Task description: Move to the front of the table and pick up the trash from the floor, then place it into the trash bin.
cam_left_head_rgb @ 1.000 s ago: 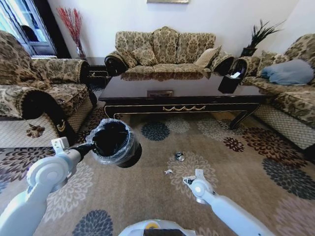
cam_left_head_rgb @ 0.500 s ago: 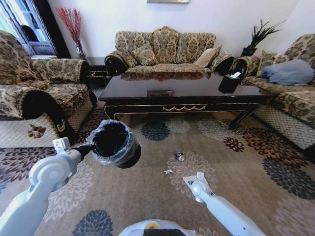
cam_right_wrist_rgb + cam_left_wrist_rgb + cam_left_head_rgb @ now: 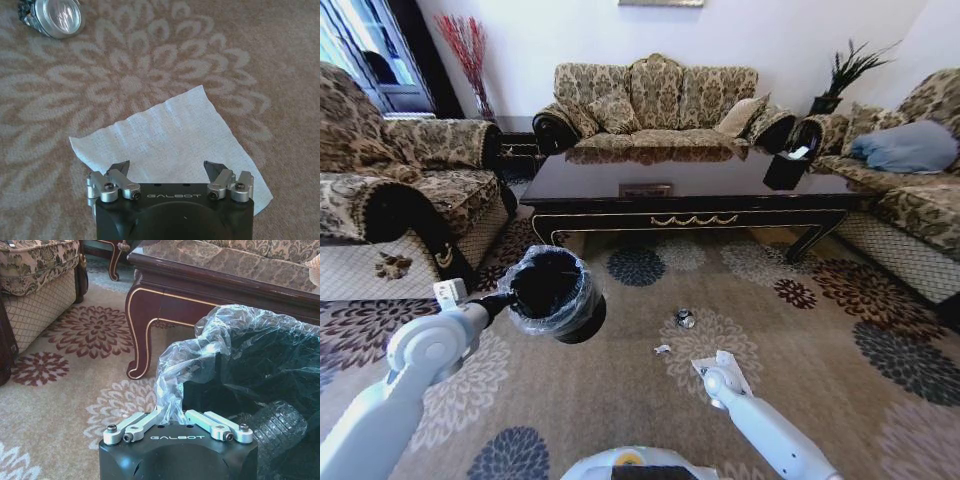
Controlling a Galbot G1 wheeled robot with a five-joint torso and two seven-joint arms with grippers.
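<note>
Now over the paper, bin in hand

On the left, our left gripper (image 3: pixel 172 416) pinches the clear liner at the rim of the trash bin (image 3: pixel 552 290), held above the floor (image 3: pixel 620 390). Ahead stands the table (image 3: pixel 690 195). Right of the bin lie a tiny scrap (image 3: pixel 662 349) and the foil wad (image 3: pixel 685 319). Nearest right, our right gripper (image 3: pixel 170 172) hangs spread over the paper sheet (image 3: pixel 167 140).

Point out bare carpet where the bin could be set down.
Bare floor lies between the left gripper, shut on the trash bin, and the white paper sheet. Crowded: the foil wad, a scrap and the open right gripper.
</note>
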